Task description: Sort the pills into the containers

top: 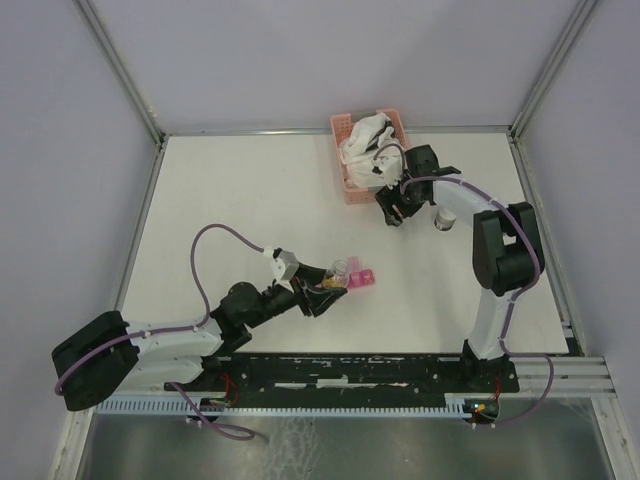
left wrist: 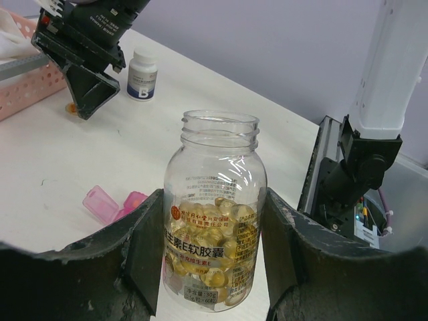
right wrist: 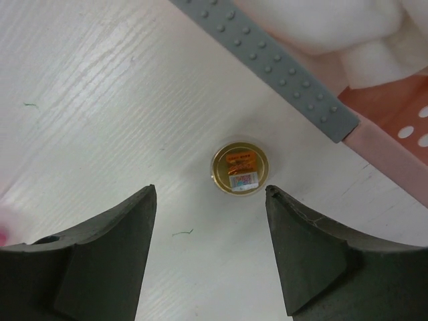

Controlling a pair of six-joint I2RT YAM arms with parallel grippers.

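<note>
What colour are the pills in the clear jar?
The pills in the jar are translucent golden yellow; the left wrist view shows them best.

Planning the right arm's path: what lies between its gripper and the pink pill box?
Only bare table between the right gripper and the pill box, per the top view.

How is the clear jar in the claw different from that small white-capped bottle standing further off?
The clear jar has no cap, its mouth open; the white-capped bottle is closed. The jar shows yellow capsules through its wall; the bottle's contents are hidden. The jar is gripped by the left claw; the bottle stands free on the table. Both are round and labelled.
</note>
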